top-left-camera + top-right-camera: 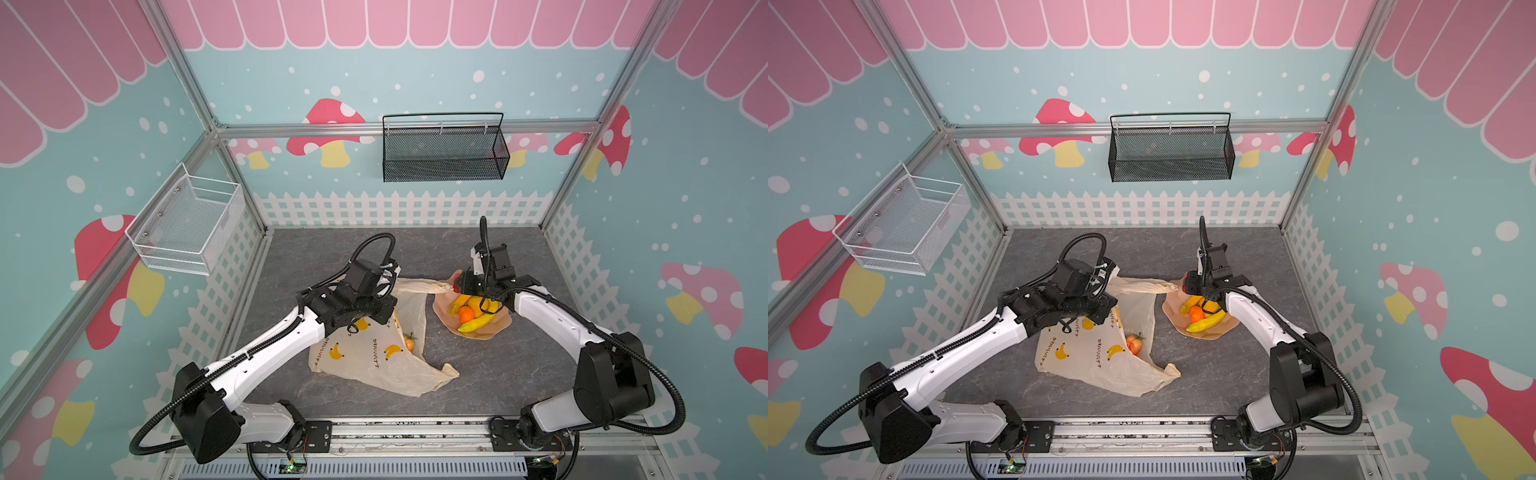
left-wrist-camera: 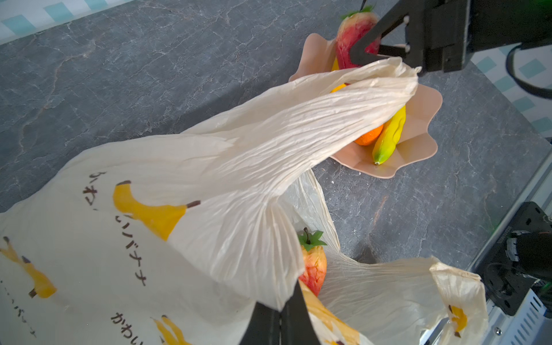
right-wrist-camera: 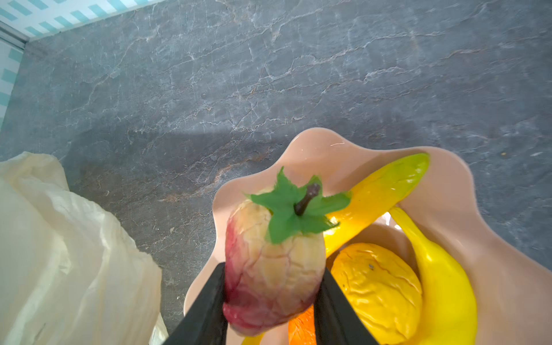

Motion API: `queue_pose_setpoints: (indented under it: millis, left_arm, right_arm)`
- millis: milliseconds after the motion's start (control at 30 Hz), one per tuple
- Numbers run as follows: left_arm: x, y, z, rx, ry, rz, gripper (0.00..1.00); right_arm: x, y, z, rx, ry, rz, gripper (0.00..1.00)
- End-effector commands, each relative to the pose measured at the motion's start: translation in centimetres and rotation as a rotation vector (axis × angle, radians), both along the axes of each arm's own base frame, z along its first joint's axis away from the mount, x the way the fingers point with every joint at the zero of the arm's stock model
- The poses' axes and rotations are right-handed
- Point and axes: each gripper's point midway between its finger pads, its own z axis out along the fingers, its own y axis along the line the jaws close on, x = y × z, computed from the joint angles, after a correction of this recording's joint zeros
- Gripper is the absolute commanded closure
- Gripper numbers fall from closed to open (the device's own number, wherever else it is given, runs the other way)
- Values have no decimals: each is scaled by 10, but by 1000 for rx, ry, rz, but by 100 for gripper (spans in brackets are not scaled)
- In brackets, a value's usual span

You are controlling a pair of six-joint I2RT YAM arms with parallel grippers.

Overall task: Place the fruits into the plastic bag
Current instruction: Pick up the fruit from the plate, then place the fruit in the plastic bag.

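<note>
Right tool (image 3: 273, 277) around wrinkled, glossy strawberry (image 3: 268, 245)

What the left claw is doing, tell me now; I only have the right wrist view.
Observer: The left claw is shut on the plastic bag, holding its upper layer raised.
Operator: Report any fruit inside before I move this gripped strawberry.
Observer: One strawberry in the bag lies just inside the mouth.
Operator: Give me the mouth's direction.
Observer: It opens on the side facing the plate; a handle loop reaches the plate's edge.
</note>
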Motion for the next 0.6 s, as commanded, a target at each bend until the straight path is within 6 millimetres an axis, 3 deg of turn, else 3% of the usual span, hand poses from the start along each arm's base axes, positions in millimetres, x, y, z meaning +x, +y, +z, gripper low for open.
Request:
queue_pose_setpoints:
  millis: [0, 267, 567]
  left_arm:
    - [4, -2, 3, -12, -6, -1, 100]
    - [4, -2, 4, -15, -8, 0, 100]
    - [4, -3, 4, -16, -5, -2, 100]
  right_arm:
    - [-10, -13, -5, -31, 27, -17, 59]
    - [-29, -34, 9, -49, 7, -37, 59]
    - [-59, -7, 27, 82, -74, 138, 59]
